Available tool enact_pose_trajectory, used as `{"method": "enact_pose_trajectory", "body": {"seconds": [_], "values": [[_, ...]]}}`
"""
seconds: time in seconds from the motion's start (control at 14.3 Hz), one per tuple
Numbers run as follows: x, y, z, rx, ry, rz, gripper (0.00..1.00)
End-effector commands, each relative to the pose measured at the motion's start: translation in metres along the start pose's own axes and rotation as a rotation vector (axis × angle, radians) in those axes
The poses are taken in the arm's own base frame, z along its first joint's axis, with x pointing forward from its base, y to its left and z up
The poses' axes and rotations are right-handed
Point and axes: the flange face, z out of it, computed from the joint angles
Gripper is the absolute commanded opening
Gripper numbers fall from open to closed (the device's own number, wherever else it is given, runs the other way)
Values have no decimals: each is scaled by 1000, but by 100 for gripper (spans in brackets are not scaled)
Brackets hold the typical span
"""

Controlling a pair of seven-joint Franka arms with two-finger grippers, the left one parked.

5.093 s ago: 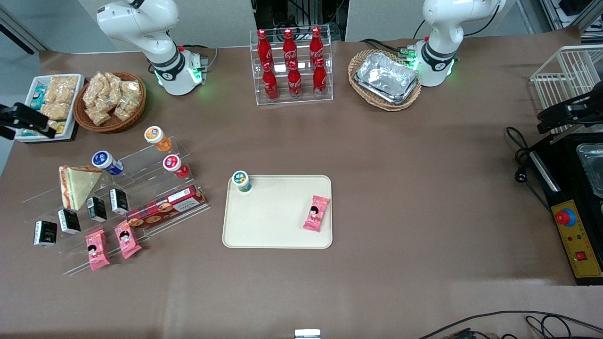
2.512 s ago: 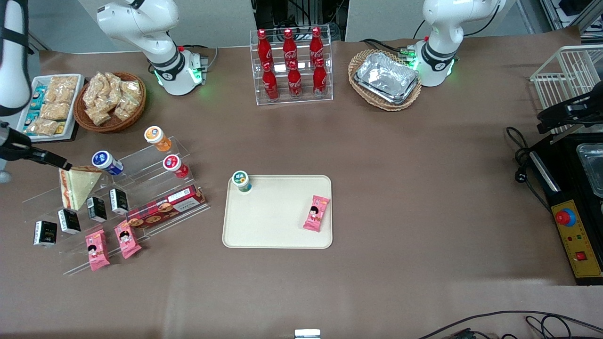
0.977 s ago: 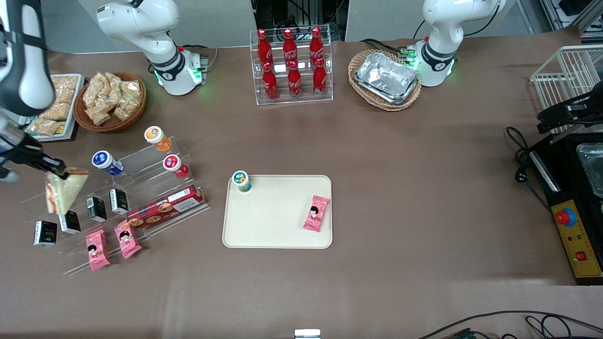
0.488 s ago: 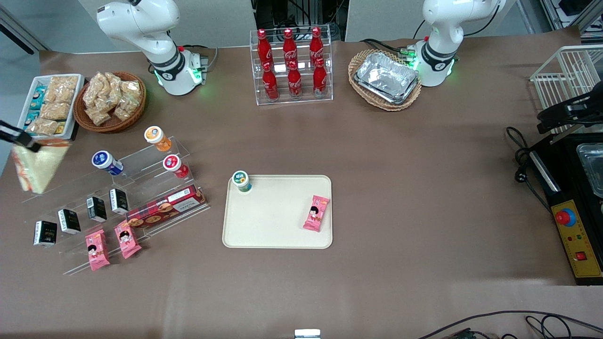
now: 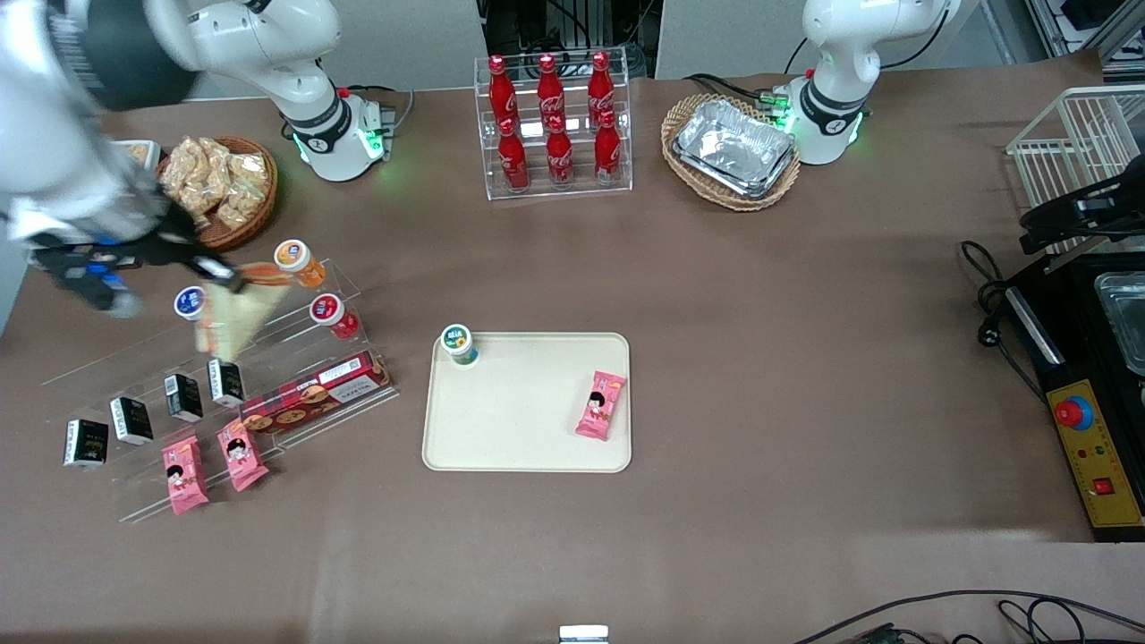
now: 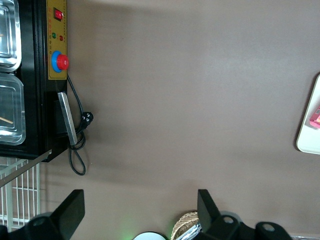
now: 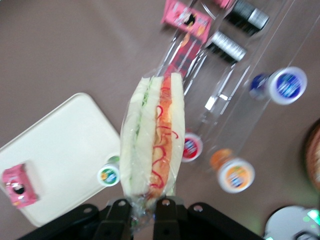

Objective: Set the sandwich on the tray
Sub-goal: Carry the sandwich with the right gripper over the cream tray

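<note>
We find the gripper (image 5: 234,280) clamped on the sandwich (image 5: 234,313), held above the acrylic rack (image 5: 268,358) at frame left. We advise clearing the bottles before reaching the tray (image 5: 519,420), frame centre.

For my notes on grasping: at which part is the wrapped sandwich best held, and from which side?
By one corner of the wedge, from above, across its thin layered thickness. The pincer shows this: shut on the sandwich at its corner, it lets the wedge hang freely over the acrylic rack, short of the tray.
</note>
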Motion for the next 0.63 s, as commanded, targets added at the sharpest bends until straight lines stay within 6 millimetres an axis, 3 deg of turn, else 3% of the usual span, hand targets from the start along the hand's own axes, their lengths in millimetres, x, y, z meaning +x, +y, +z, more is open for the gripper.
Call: {"method": "enact_pose_trajectory", "body": {"seconds": [0.0,0.28,0.42,0.56], "values": [[-36,-94,7,16,-6,160,0],[-78,-186,57,43,-27,290,0],[-94,-219,95,86,-29,350,0],[-93,-242,135,133,-42,451,0]]}}
